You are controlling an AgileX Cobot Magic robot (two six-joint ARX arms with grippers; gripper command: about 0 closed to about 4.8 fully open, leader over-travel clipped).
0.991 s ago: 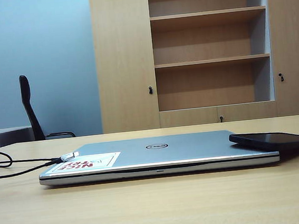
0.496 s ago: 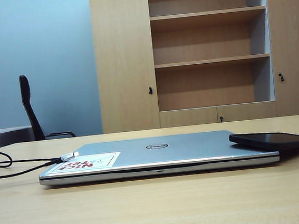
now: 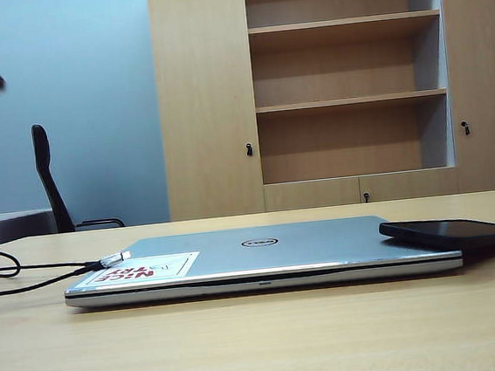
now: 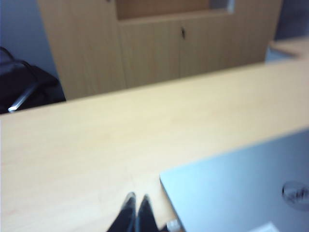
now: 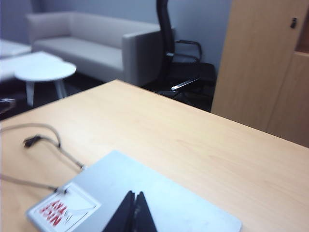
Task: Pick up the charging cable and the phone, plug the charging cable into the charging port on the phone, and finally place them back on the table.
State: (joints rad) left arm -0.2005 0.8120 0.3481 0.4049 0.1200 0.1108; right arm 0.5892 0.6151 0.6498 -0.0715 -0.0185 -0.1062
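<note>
A closed silver laptop [image 3: 263, 256] lies on the desk [image 3: 263, 342]; the phone [image 3: 454, 232] rests on its right corner, overhanging the edge; the charging cable [image 3: 112, 259] runs in from the laptop's left, plug tip on its sticker corner; the left hand [image 4: 136, 205], fingers together, hovers beside that corner; the right hand [image 5: 134, 205], fingers together, hangs over the lid.

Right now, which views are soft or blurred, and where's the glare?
Exterior view: sharp; glossy sheen on the phone, and a dark smear of an arm top left. Left wrist view: soft all over, laptop logo smeared, left gripper jaws shut. Right wrist view: mildly soft, charging cable fuzzy, right gripper jaws shut.
</note>
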